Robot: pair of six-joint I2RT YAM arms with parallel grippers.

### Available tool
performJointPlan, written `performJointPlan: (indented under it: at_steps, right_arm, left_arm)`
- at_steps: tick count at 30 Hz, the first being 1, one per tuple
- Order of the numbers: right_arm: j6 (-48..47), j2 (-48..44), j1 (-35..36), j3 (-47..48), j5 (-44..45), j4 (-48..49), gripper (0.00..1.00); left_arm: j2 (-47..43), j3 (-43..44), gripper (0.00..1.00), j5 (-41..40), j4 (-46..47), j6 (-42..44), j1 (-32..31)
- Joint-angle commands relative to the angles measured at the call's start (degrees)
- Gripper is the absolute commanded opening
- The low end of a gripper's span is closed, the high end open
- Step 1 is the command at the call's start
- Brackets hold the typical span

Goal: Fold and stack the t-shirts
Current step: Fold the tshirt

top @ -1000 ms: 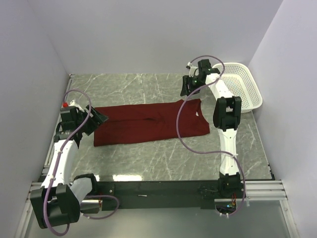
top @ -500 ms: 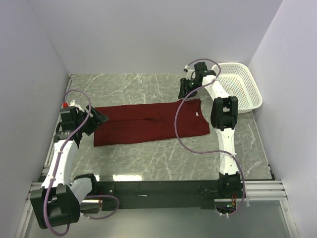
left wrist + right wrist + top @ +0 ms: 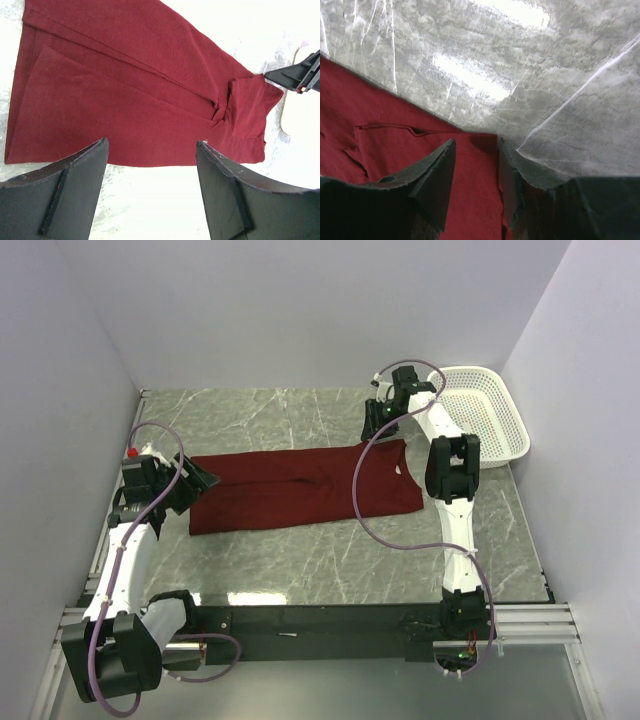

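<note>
The maroon t-shirt [image 3: 300, 490] lies flat on the marble table, folded into a long band running left to right. My left gripper [image 3: 205, 480] is open at the shirt's left end. In the left wrist view its fingertips [image 3: 152, 145] hang over the shirt just inside its edge [image 3: 125, 90]. My right gripper [image 3: 376, 423] is open at the shirt's far right corner. In the right wrist view its jaws [image 3: 476, 142] straddle that corner of the shirt [image 3: 395, 145], with cloth between them.
A white perforated basket [image 3: 492, 418] stands at the back right, against the right wall. Side walls close in the table on the left and right. Marble table [image 3: 300, 570] lies bare in front of the shirt.
My right arm has shifted slightly left and settled its gripper at the shirt's far right corner. The left arm and the shirt have not moved.
</note>
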Motion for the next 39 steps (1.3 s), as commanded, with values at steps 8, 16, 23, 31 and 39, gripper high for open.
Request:
performJointPlan:
  at_steps: [8,16,23,31,39]
  right_arm:
    - [0.8,2.4,0.3,3.1,-0.4,-1.8,0.46]
    - [1.1,2.7,0.2,3.3,-1.2,-1.7,0.41]
    - [0.7,2.4,0.3,4.1,-2.3,-0.9,0.22]
    - [-0.4,0.1,0.0,2.1,-5.4,1.2,0.13]
    - [-3.0,-4.8,-0.6,-4.2,-8.0,4.4,0.14]
  left_arm:
    - [-1.1,1.0,0.76,1.2,0.8,-0.5,0.3]
    - [-1.3,1.0,0.76,1.2,0.8,-0.8,0.2]
    - [-1.6,1.0,0.76,1.2,0.4,-0.7,0.2]
    - [-1.5,0.4,0.76,1.4,0.5,-0.7,0.3]
    - [-1.8,0.0,0.76,1.5,0.4,-0.7,0.2]
